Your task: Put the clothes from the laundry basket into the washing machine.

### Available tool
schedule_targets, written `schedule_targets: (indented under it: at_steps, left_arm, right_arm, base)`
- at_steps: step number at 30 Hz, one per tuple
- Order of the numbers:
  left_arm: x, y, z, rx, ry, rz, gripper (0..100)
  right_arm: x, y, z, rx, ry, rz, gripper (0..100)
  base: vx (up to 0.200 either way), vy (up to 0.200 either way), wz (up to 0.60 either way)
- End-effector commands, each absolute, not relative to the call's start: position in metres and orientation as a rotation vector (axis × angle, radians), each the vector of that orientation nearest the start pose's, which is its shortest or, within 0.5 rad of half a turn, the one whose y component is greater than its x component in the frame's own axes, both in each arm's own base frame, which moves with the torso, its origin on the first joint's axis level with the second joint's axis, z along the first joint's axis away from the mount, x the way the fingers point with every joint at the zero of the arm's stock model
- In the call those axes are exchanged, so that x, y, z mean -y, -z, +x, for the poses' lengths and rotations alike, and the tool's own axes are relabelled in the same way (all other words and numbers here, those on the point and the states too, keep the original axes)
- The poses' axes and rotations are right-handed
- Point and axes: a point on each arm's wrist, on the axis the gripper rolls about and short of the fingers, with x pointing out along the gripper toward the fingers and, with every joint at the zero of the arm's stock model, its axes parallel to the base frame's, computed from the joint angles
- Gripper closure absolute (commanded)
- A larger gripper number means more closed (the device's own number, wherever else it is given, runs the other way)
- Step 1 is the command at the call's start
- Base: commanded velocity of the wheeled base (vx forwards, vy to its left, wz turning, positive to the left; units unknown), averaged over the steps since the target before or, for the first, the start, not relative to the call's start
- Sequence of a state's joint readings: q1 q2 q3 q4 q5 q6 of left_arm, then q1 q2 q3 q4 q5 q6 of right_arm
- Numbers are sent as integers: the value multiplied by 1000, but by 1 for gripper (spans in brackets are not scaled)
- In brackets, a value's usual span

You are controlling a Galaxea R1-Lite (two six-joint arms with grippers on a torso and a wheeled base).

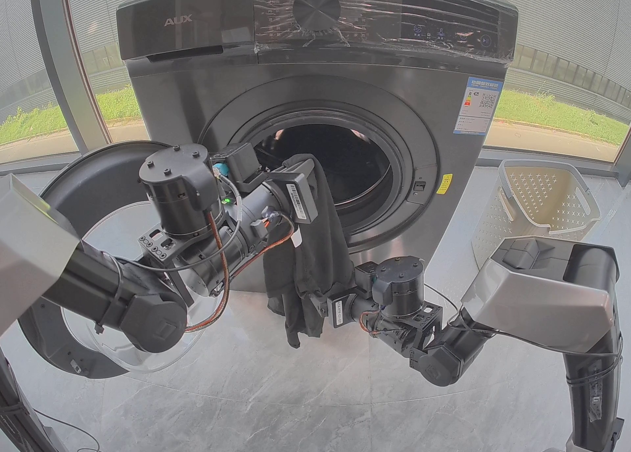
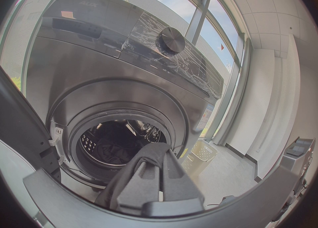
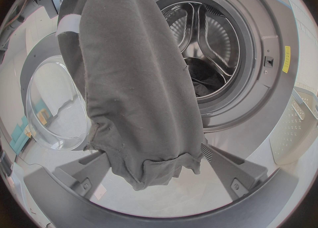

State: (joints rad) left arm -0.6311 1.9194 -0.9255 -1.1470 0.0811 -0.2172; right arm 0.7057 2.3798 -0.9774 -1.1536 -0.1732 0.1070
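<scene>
OK, status: left gripper is up at the mouth of the washing machine, jaws clamped on the top of a dark grey garment. The cloth is draped over the fingertips and hangs down in front of the lower rim of the drum opening, outside the drum.

Right gripper sits lower, at the garment's bottom end. Its jaws are spread wide, with the hem hanging between the two fingers (right wrist view shows this best). Can't tell whether either finger actually touches the fabric.

The door is swung fully open on the robot's left. Another dark piece of clothing lies at the bottom of the drum.

The laundry basket, white and perforated, stands on the floor just beside the machine on the robot's right, well apart from both grippers.
</scene>
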Motion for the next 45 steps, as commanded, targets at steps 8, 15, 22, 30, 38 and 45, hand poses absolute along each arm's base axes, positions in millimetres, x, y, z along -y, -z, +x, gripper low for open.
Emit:
schedule_targets:
  at_steps: [8, 15, 22, 30, 38, 45]
  left_arm:
    - [212, -193, 293, 87, 564, -267, 100]
    - [212, -193, 293, 87, 564, -267, 100]
    - [211, -193, 294, 89, 552, -268, 100]
    - [211, -192, 294, 86, 552, -267, 100]
    - [206, -187, 292, 70, 541, -260, 100]
    - [192, -189, 281, 62, 543, -260, 100]
  right_arm:
    - [-278, -16, 327, -246, -526, 0, 0]
    - [-293, -8, 321, -249, -560, -6, 0]
    - [-293, -9, 330, -231, -533, 11, 100]
    - [-292, -18, 332, -210, -518, 33, 100]
    - [-271, -63, 321, -159, -509, 61, 100]
    - [-229, -102, 299, -140, -507, 75, 100]
  base:
    - [0, 0, 0]
    - [0, 0, 0]
    - [0, 0, 0]
    - [0, 0, 0]
    - [0, 0, 0]
    - [0, 0, 0]
